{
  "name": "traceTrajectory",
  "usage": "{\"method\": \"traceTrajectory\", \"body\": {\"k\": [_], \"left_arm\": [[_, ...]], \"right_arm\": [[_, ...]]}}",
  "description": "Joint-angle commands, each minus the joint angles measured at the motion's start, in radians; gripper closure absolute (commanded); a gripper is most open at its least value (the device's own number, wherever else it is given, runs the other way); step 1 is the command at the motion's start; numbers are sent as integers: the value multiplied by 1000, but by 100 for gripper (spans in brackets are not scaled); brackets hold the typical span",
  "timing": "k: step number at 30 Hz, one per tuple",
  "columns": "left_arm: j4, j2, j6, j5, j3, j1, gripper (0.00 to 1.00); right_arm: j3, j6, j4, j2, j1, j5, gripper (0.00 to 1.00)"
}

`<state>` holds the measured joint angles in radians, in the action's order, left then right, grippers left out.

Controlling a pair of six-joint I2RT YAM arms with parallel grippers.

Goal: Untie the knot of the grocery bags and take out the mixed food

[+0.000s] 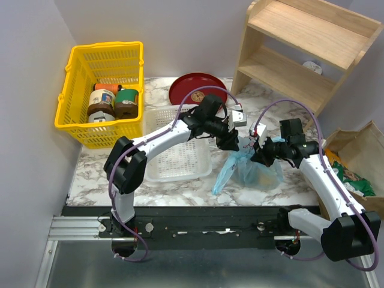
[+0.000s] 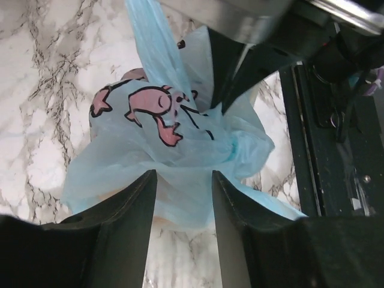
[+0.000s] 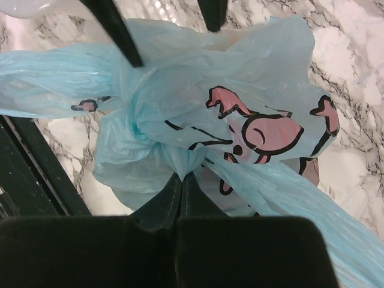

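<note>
Right pincer [image 3: 182, 179] pinches blue bag [image 3: 252, 72]; left pincer [image 2: 183, 177] spread, bag just beyond it

Seen from above, the light-blue plastic bag [image 1: 249, 169] sits mid-worktop [image 1: 198, 189], hemmed in on most sides. The left arm [image 1: 162, 135] reaches over it from 10 o'clock and the right arm [image 1: 327, 180] from 4 o'clock. The left jaws stand apart astride the plastic and the right jaws are pinched together at the knot [image 3: 162, 138], crowding the bag's top. A clear plastic basket [image 1: 180, 162] lies just beside the bag at 9 o'clock. A red plate [image 1: 195, 87] sits at 11 o'clock, with a yellow basket [image 1: 99, 129] farther out at 10. A wooden shelf [image 1: 306, 54] blocks 1 o'clock and a brown paper bag [image 1: 360, 150] fills 3 o'clock. Bare marble lies open at 6 to 7 o'clock.
</note>
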<state>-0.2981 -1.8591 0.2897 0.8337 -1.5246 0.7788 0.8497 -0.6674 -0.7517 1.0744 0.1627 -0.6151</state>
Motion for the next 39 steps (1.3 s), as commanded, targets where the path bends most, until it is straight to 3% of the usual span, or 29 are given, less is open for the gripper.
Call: {"method": "traceTrajectory", "body": {"k": [1,6,10,11,14,15,16,22,29,32,35,36,39], "left_arm": [[-15,-57,3,5,-54,5,50],[-93,-91,23,50,-65,4,44],[-122,-92,29,76,-49,4,48],[-153,-103,51,96,-58,5,52],[-268,-141,89,154,-124,7,81],[-283,-144,94,171,-135,7,97],[-286,-143,106,168,-134,7,100],[-337,-78,163,78,-157,-59,100],[-453,26,268,21,-85,-242,100],[-530,29,334,16,-57,-253,100],[-483,46,299,28,-14,-245,100],[-463,54,283,34,-12,-234,91],[-246,124,152,28,50,-198,37]], "right_arm": [[17,31,32,-8,5,-32,95],[3,54,58,-11,3,-31,94],[-17,60,83,-14,3,-25,93],[-20,60,87,-16,4,-23,93],[-29,63,92,-21,3,-25,93],[-32,63,92,-18,4,-26,93],[-35,61,92,-19,3,-25,93],[-6,23,19,-48,-9,58,100],[107,8,-185,-71,-191,-20,100],[123,-29,-248,-71,-235,-20,99],[103,-73,-276,-90,-258,-11,97],[100,-102,-282,-94,-258,-44,96],[91,-80,-244,-102,-258,-83,93]]}}
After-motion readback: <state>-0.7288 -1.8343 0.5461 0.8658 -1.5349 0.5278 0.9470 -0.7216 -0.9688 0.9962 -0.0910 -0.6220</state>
